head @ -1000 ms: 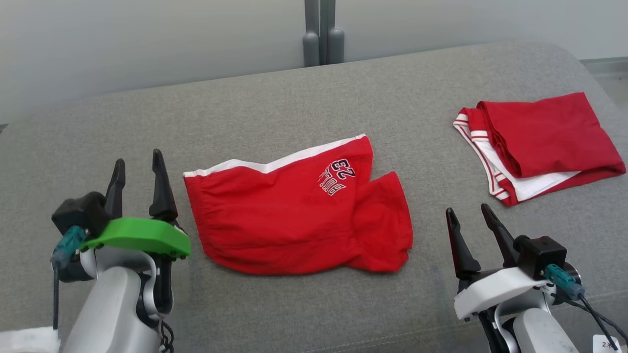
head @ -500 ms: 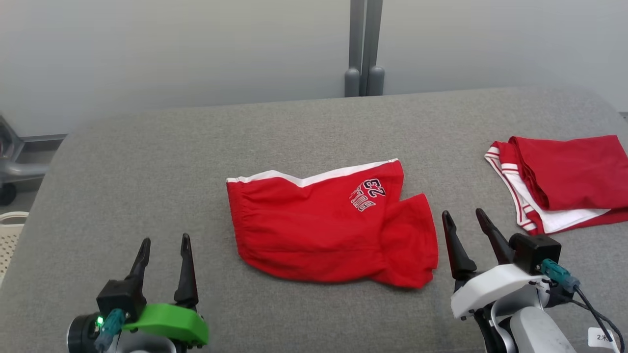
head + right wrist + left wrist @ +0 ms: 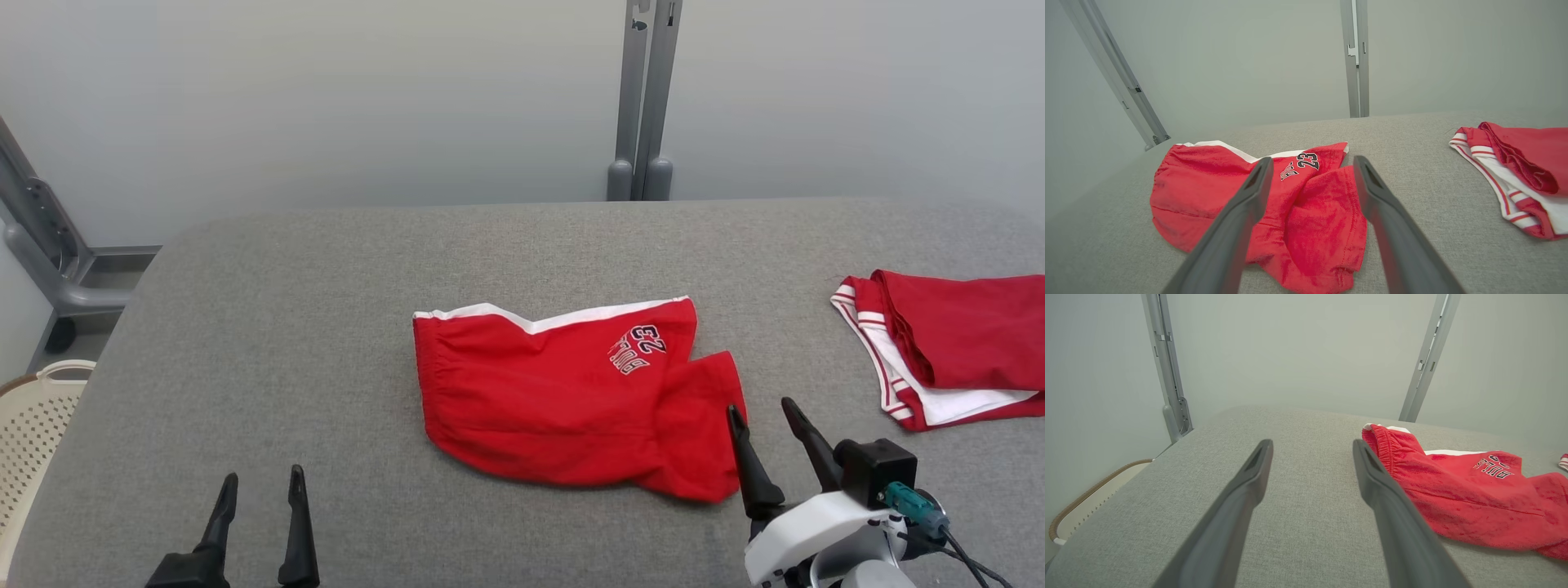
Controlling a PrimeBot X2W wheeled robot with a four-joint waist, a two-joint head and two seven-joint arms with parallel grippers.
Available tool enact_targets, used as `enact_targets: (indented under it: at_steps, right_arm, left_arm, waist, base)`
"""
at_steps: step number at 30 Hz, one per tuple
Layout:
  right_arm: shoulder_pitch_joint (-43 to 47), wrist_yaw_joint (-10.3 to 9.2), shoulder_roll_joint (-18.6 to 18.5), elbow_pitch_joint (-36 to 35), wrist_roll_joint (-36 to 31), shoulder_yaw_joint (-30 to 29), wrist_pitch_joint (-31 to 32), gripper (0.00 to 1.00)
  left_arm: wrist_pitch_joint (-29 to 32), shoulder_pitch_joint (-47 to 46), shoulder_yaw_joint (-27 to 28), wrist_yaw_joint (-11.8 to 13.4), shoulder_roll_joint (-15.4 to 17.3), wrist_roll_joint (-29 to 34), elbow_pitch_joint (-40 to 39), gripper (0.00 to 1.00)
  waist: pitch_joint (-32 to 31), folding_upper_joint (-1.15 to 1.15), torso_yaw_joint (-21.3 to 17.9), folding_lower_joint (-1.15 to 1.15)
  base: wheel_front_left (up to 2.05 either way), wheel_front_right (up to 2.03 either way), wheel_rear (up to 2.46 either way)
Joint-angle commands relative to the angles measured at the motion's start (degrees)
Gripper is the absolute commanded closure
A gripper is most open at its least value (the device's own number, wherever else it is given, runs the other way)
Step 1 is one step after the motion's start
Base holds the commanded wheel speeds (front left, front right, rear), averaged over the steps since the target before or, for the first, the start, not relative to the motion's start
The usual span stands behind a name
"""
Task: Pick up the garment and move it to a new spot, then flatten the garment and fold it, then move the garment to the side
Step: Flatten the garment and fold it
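A wide grey fabric-covered table (image 3: pixel 310 310) with rounded corners stands in front of a pale wall. Near its middle lie the red shorts (image 3: pixel 547 400). They are made of soft cloth with a white band along the far edge and a "23" print near the right end. They lie loosely flattened and wrinkled, with one leg folded forward at the right.

Well apart from them, at the table's right edge, is a red folded garment (image 3: pixel 963 343) with white and red striped trim. A cream perforated plastic basket (image 3: pixel 33 433) sits off the table's left side, lower down. A slim grey metal post (image 3: pixel 645 98) rises behind the far edge.

The right gripper (image 3: pixel 762 407) is at the shorts' right end with its two dark fingers spread wide and holding nothing. In the head view its inner finger overlaps the hem of the folded leg, and in the right wrist view the fingers frame that leg. Whether they touch the cloth cannot be told.

The left gripper (image 3: pixel 263 475) is over bare table at the near left, well apart from the shorts. Its fingers are also spread wide and empty.
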Motion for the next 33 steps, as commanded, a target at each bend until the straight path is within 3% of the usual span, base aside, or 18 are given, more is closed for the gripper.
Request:
enact_targets:
  at_steps: [1, 7, 33]
  right_arm:
    - [0.8, -0.03, -0.1, -0.1, -0.9, 0.2, -0.5, 0.00]
    - [2.6, -0.03, -0.1, 0.9, -1.6, 0.1, -0.8, 0.00]
    - [0.6, -0.03, -0.1, 1.2, -2.8, -0.7, -0.4, 0.00]
  left_arm:
    - [-0.2, 0.8, -0.2, -0.6, 0.1, 1.5, 0.0, 0.00]
    - [-0.2, 1.9, 0.6, -2.3, -0.6, 3.8, 2.0, 0.00]
    - [-0.2, -0.4, 1.6, -4.3, -2.1, 5.1, 6.1, 0.00]
  waist:
    - [0.0, 0.00, 0.0, 0.00]
    - [0.2, 0.00, -0.6, 0.00]
    - [2.1, 0.00, -2.4, 0.00]
  base:
    - [0.00, 0.00, 0.00]
    - [0.00, 0.00, 0.00]
    - [0.00, 0.00, 0.00]
